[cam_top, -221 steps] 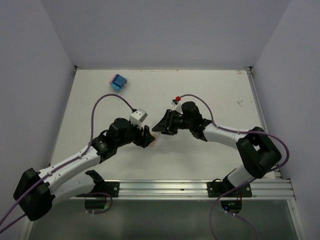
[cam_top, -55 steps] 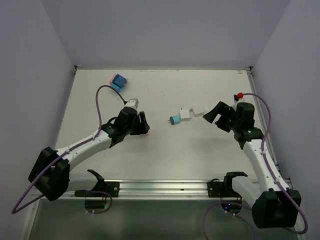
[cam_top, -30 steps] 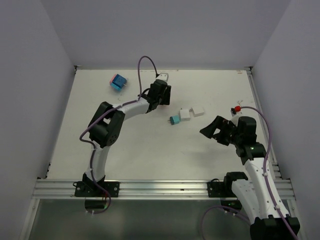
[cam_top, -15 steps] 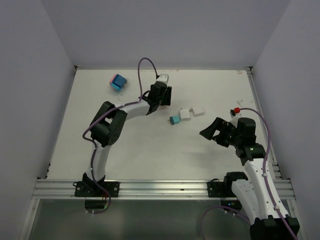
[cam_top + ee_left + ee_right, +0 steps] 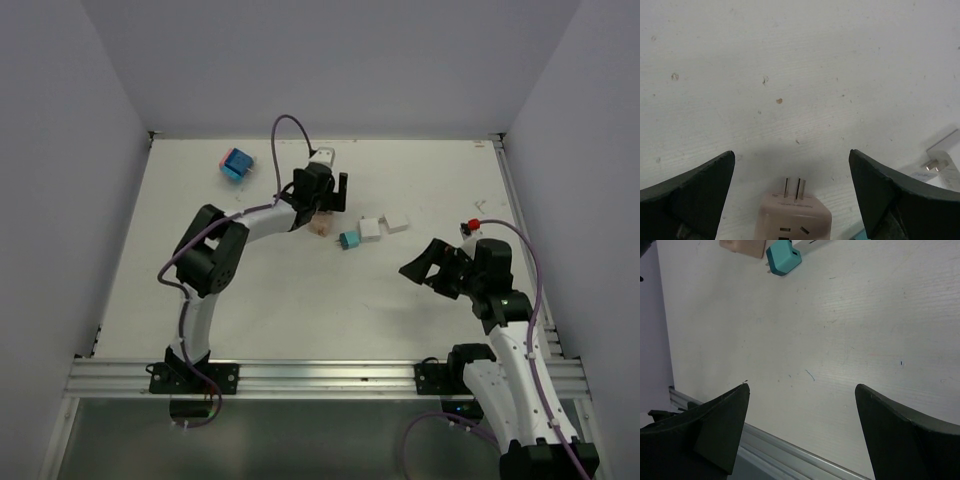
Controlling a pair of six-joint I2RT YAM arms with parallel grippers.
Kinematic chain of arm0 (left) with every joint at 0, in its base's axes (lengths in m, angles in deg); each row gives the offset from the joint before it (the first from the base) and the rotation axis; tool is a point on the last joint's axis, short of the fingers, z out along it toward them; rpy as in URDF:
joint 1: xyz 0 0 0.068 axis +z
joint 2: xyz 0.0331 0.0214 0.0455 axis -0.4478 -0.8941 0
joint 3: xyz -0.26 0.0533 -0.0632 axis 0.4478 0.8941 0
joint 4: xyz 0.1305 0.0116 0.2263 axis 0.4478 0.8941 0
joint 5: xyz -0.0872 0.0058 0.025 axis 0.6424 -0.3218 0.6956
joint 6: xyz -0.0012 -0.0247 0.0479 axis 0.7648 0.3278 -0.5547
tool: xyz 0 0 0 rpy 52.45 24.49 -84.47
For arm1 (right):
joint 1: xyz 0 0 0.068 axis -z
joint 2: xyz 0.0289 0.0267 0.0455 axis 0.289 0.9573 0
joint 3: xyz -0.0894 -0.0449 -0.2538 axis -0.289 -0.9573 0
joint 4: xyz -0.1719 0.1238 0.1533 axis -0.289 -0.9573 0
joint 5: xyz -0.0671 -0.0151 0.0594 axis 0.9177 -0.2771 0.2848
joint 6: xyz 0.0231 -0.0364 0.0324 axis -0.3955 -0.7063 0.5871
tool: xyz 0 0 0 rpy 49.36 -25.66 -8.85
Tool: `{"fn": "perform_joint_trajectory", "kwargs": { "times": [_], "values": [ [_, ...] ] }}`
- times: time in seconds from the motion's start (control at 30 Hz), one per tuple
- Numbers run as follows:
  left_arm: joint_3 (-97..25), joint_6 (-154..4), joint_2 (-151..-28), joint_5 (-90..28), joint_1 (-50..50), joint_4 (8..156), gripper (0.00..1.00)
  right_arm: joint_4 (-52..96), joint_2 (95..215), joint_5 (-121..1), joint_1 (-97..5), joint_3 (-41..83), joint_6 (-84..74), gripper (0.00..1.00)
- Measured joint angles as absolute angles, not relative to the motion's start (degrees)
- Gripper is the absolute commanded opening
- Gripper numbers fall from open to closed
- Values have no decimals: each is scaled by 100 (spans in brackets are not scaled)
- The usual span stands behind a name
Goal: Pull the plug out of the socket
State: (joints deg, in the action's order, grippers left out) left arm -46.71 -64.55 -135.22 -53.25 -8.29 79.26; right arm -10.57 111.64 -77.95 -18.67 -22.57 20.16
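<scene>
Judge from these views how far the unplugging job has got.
Partly done, it seems: the beige adapter lies on the table with bare pins, apart from the teal block. In hand: nothing. The left gripper stands open around the adapter, the right gripper open and empty. Left: apparently pulling apart the joined plugs at the back left.

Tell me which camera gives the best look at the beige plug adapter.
Left wrist: the beige plug adapter sits at the bottom centre, two prongs and face slots clear, though its near end is cropped. Top external shows it only as a small beige block; right wrist catches just a corner at the upper edge.
</scene>
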Motion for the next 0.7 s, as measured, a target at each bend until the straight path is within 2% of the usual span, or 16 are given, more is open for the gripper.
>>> {"fn": "perform_joint_trajectory", "kwargs": {
  "times": [0.43,0.7],
  "values": [
    [-4669,-7134,-11965,-6461,-656,8287,100,-1090,11144,-7908,-1867,-2255,2013,91],
    [-4662,-7217,-11906,-6863,535,8837,100,-1003,11194,-8088,-1867,-2255,2009,91]
  ]
}}
